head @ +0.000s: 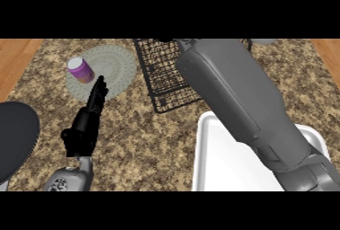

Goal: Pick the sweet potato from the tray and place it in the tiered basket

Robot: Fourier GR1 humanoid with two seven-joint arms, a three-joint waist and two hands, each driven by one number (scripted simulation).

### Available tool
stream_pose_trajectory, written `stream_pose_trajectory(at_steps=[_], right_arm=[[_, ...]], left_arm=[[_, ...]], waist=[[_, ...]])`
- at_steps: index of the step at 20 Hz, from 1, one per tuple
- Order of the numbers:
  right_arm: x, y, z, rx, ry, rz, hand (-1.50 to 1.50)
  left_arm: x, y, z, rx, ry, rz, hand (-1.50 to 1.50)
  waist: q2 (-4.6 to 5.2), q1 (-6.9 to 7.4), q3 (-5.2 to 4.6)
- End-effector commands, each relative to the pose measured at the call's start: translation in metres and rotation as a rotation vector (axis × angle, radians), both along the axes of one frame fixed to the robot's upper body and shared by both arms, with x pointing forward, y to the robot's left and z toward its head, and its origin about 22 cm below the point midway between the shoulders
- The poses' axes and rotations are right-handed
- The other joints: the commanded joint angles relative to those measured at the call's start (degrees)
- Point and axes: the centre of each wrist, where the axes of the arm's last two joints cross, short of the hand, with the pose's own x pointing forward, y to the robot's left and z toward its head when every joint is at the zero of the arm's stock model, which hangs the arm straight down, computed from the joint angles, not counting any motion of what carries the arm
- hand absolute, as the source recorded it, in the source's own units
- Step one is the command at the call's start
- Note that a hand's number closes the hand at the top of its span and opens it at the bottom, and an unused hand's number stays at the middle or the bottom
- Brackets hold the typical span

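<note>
The sweet potato shows nowhere in the head view. The white tray (pixel 219 166) lies at the lower right, partly covered by my right forearm (pixel 232 94). That forearm stretches up over the black wire tiered basket (pixel 163 76) at the top middle. Of my right hand only a dark sliver (pixel 166 40) shows at the picture's upper edge, above the basket; what it holds is hidden. My left hand (pixel 90 114) rests open at the left, fingers straight and pointing up, holding nothing.
A purple cup (pixel 81 70) stands on a round pale mat (pixel 113 67) at the upper left, just beyond my left fingertips. A dark round object (pixel 13 134) sits at the left edge. Wooden floor borders the speckled counter on both sides.
</note>
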Motion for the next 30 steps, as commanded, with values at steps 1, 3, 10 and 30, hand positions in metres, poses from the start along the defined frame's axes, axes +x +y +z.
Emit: stream_pose_trajectory(at_steps=[1,3,10,30], right_arm=[[0.024,-0.026,-0.015,0.02,0.05,-0.022,1.5],[0.021,-0.023,-0.011,0.298,0.073,-0.095,-1.5],[0.034,-0.033,-0.037,0.466,0.068,-0.045,-1.5],[-0.051,-0.269,-0.041,0.929,-0.173,-0.304,-1.5]], left_arm=[[0.008,-0.008,0.003,0.008,0.007,-0.002,0.0],[0.002,0.007,-0.004,0.005,-0.006,0.009,0.0],[0.002,0.001,-0.011,-0.002,0.001,0.007,0.0],[-0.001,0.018,0.001,0.002,0.007,0.052,0.0]], waist=[[0.05,-0.34,0.01],[0.22,0.01,0.02],[0.14,-0.01,0.01],[-0.92,-3.52,0.09]])
